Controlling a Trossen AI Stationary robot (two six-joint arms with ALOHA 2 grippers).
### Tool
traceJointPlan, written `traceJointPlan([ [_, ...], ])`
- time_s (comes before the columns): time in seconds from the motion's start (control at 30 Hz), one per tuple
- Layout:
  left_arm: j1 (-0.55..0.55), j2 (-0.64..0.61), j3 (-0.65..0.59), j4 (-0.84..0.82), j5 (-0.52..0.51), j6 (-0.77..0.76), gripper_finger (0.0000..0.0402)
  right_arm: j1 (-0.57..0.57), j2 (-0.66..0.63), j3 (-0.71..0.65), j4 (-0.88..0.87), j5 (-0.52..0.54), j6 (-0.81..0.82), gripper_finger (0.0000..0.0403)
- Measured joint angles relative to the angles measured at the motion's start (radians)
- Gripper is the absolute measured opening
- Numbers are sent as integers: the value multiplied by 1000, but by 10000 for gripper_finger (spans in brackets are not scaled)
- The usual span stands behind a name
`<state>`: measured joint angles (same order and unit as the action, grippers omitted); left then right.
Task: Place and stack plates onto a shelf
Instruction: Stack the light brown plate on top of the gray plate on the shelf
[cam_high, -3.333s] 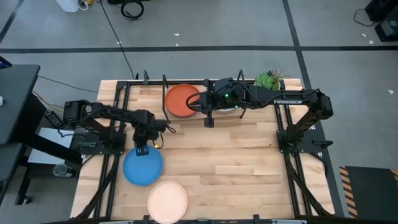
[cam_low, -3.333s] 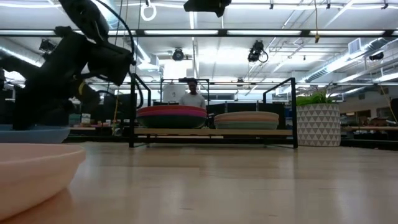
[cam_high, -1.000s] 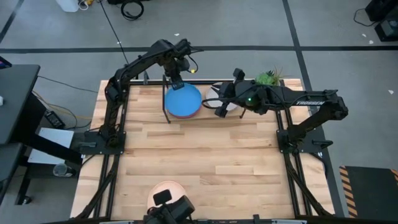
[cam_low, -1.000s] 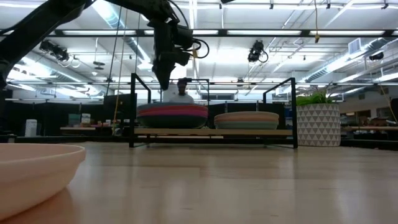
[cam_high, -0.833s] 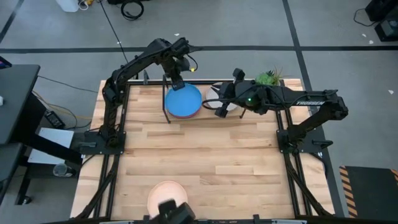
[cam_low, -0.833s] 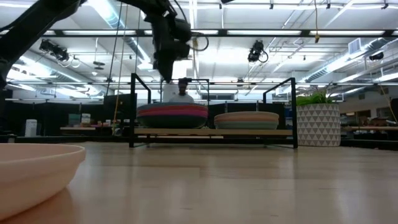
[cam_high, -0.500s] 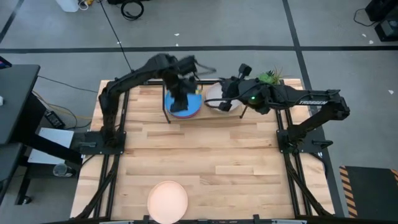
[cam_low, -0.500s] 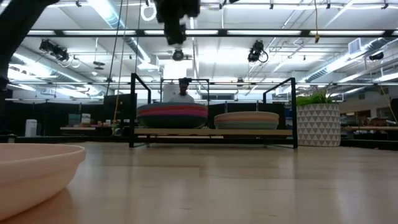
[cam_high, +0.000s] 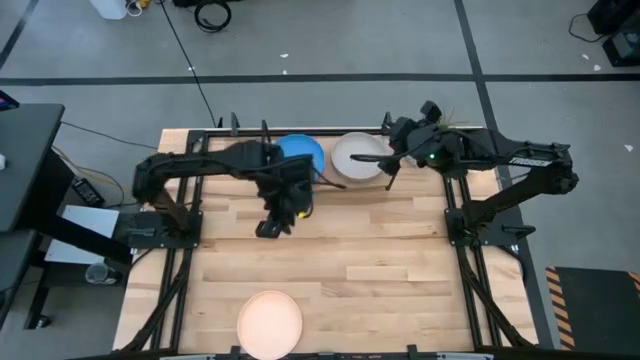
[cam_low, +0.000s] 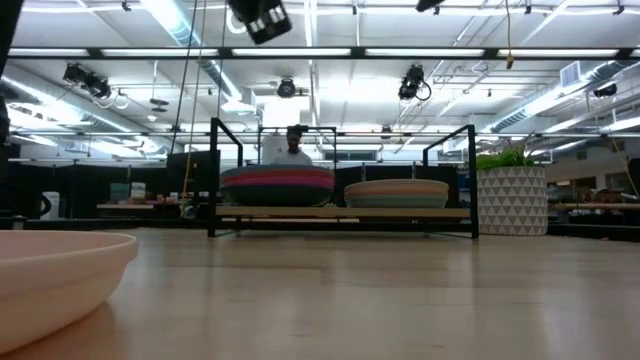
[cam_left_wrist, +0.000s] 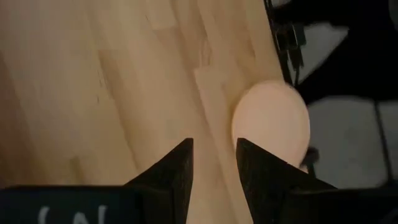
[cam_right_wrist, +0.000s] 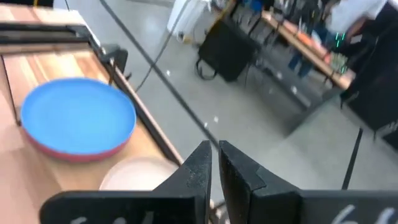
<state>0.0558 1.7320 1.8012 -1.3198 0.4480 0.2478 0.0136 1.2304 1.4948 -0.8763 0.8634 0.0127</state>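
The shelf (cam_low: 340, 212) stands along the table's far edge and carries two stacks of plates. The bright blue plate (cam_high: 300, 152) tops the left stack (cam_low: 278, 185) and also shows in the right wrist view (cam_right_wrist: 78, 121). A tan plate (cam_high: 355, 160) tops the right stack (cam_low: 397, 190). The cream plate (cam_high: 270, 322) lies alone at the table's near edge (cam_left_wrist: 270, 124). My left gripper (cam_high: 268, 228) hangs high over the bare table, in front of the shelf, open and empty. My right gripper (cam_high: 372, 157) hovers above the tan plate, shut and empty.
A potted plant (cam_low: 510, 200) stands at the shelf's right end. Black upright loops (cam_high: 265, 135) rise from the shelf around the stacks. Bare wood (cam_high: 380, 260) lies between the shelf and the cream plate. A person shows far behind the shelf in the low view.
My left gripper has left the far rim of the bright blue plate. It has risen and swung toward the table's near edge, out over the bare wood. The blue plate stays on the left stack. My right gripper has drawn back a little toward the table's right edge.
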Motion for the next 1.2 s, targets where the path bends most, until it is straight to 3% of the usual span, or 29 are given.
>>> traceJointPlan([
  [0.2,-62,-139,-343,272,39,-272,130,-24,11,0,-80,-114,63,37],
  [0.3,-118,-169,-475,401,42,-428,130,-58,25,-1,-71,-234,14,37],
  [0.5,-276,-172,-664,663,16,-884,130,-90,48,-1,-29,-555,-33,37],
  [0.63,-394,-164,-735,755,-57,-1037,130,-67,52,-1,-22,-722,12,37],
  [0.7,-445,-160,-757,748,-132,-1086,130,-43,56,-1,-17,-716,14,37],
  [0.83,-522,-160,-779,695,-286,-1127,130,-2,70,-1,31,-603,57,36],
  [0.97,-596,-160,-796,687,-448,-1088,131,41,80,-1,67,-602,181,36],
  [1.07,-634,-160,-821,706,-519,-1156,138,89,93,-1,72,-589,204,36],
  [1.2,-664,-160,-880,835,-540,-1225,168,139,106,0,76,-534,234,36],
])
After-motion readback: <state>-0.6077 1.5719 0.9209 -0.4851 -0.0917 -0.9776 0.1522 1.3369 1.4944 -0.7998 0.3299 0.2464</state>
